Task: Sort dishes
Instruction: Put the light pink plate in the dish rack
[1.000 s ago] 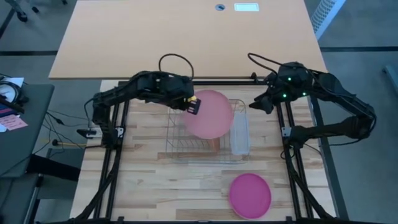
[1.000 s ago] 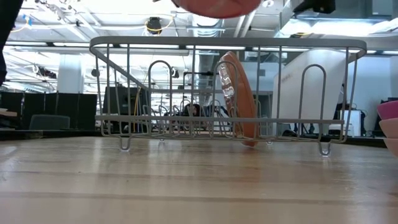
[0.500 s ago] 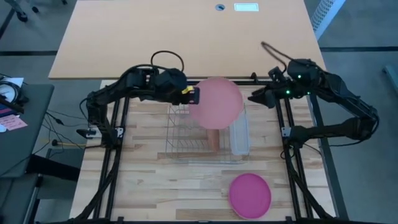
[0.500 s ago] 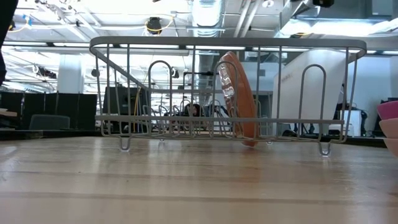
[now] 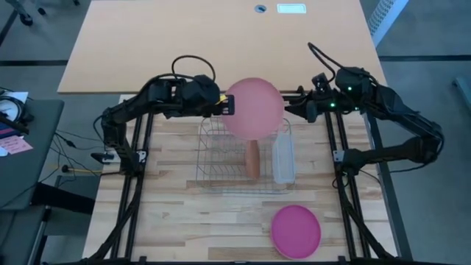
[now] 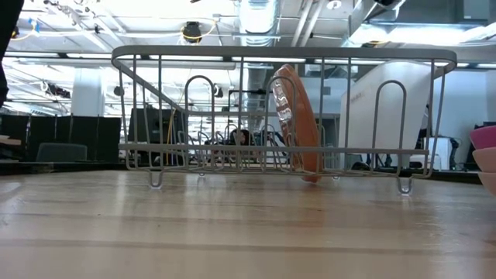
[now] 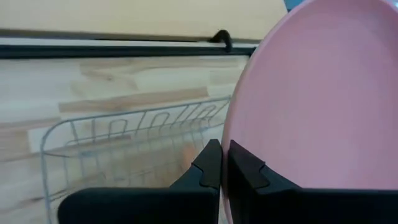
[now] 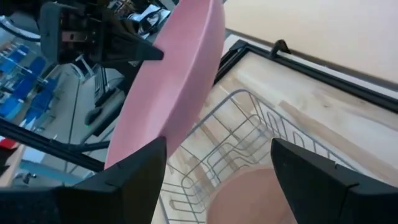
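Near edge of the table [image 5: 184, 221]: a magenta plate [image 5: 296, 230] is seen lying flat at about 5 o'clock from the wire rack [image 5: 221, 165], well apart from it and untouched by either arm. Centre: a salmon-orange plate [image 5: 252, 158] is stood on edge in a slot of the wire rack, with a translucent tub [image 5: 283, 158] just beside it at 3 o'clock. Far side: a pale pink plate [image 5: 254, 107] is held in the air above the rack's 12 o'clock rim, pinched at its 9 o'clock edge by the left gripper [image 5: 227, 105], whose fingers are closed narrowly on the rim. The right gripper [image 5: 288, 110] is presented at the plate's 3 o'clock edge with its fingers spread wide but still short of the rim, not yet closed.

The step in hand is judged to be a hand-over of the pale pink plate from left to right. For a sound transfer, the plate should be kept steady until the right fingers are well over the rim and closed; only then should the left grip be released. Since only a thin edge is pinched, a twist or slip is the likely fault, and the plate should be kept clear of the rack wires below
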